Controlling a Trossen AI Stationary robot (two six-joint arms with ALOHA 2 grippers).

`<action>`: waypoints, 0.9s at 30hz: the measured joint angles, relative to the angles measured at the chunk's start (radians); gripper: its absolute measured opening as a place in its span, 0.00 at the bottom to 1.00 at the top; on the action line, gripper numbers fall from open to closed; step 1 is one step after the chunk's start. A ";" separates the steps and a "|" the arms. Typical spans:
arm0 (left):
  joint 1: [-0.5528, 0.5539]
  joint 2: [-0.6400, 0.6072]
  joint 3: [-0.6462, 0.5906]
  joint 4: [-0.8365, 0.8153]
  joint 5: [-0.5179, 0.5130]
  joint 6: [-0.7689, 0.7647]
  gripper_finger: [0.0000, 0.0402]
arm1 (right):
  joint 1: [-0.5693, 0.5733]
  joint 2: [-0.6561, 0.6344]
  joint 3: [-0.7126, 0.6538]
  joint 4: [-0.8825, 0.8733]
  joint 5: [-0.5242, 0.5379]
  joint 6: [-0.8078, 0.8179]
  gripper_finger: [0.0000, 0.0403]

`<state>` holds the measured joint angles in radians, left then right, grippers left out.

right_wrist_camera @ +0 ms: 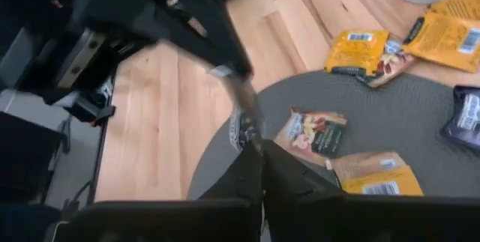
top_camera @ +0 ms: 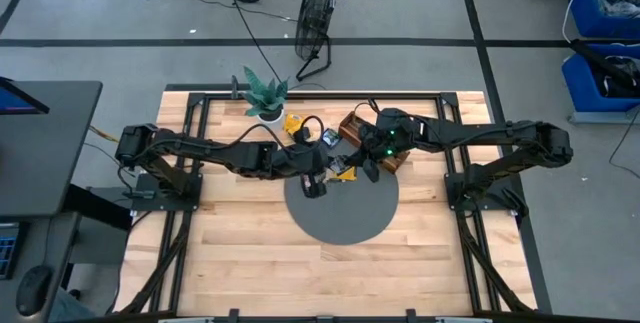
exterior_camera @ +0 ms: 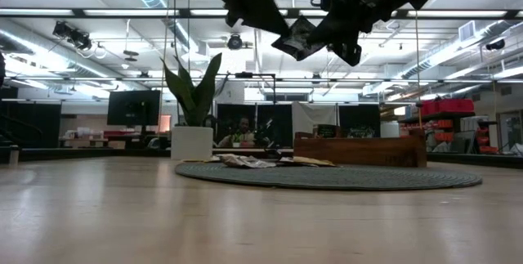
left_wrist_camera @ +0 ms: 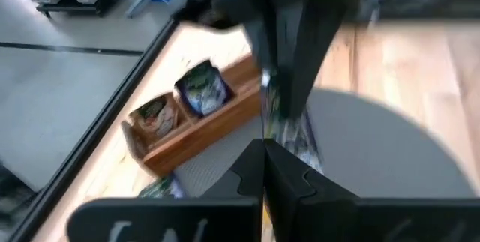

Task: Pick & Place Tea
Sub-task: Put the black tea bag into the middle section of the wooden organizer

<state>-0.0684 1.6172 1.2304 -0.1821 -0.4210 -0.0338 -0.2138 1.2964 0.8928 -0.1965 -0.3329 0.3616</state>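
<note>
A dark tea packet (exterior_camera: pixel 297 38) hangs in the air between my two grippers, above the round grey mat (top_camera: pixel 340 218). It also shows in the high view (top_camera: pixel 343 168). My left gripper (top_camera: pixel 330 170) and my right gripper (top_camera: pixel 358 166) are both shut on it and face each other. More tea packets lie flat on the mat: a yellow one (right_wrist_camera: pixel 356 51), a dark-and-tan one (right_wrist_camera: pixel 315 133) and another yellow one (right_wrist_camera: pixel 375 174). Two packets (left_wrist_camera: pixel 202 92) (left_wrist_camera: pixel 156 115) stand in the compartments of the brown wooden tray (left_wrist_camera: pixel 217 126). My left gripper pinches one edge of the packet (left_wrist_camera: pixel 268 133) between its two fingers; the packet shows edge-on, so the part cannot be told more closely. The packet is lifted clear of the mat. My right gripper pinches the opposite edge of the same packet (right_wrist_camera: pixel 249 133) between its two fingers, coming from the table's right side. The packet shows edge-on here too. In the low view the packet hangs tilted, clear of the mat.
A potted green plant (top_camera: pixel 266 98) stands at the far edge, left of the tray (top_camera: pixel 385 153). A yellow packet (top_camera: pixel 293 123) lies beside the pot, and other packets (exterior_camera: pixel 253 162) lie on the mat's far part. The mat's near half and the wooden table (top_camera: pixel 250 263) in front are bare.
</note>
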 joint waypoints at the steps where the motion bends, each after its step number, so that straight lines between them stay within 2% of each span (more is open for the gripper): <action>1: 0.000 -0.005 0.000 -0.032 -0.010 0.013 0.04 | -0.001 0.000 0.000 -0.011 0.003 0.001 0.01; 6: 0.000 -0.043 -0.002 -0.143 -0.127 0.015 0.05 | -0.013 -0.003 0.000 -0.027 0.040 0.023 0.00; 9: 0.000 -0.071 -0.002 -0.204 -0.178 0.015 0.05 | -0.031 -0.006 0.024 -0.105 0.077 0.021 0.00; 16: 0.000 -0.137 -0.002 -0.267 -0.196 0.012 0.05 | -0.093 -0.006 0.184 -0.456 0.320 -0.074 0.00; 22: 0.000 -0.157 -0.001 -0.268 -0.207 0.011 0.04 | -0.150 0.015 0.214 -0.611 0.343 -0.088 0.00; 27: 0.000 -0.157 -0.001 -0.278 -0.205 0.011 0.04 | -0.186 0.071 0.196 -0.633 0.355 -0.093 0.00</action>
<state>-0.0689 1.4605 1.2293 -0.4602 -0.6264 -0.0225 -0.3998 1.3676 1.0890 -0.8291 0.0219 0.2683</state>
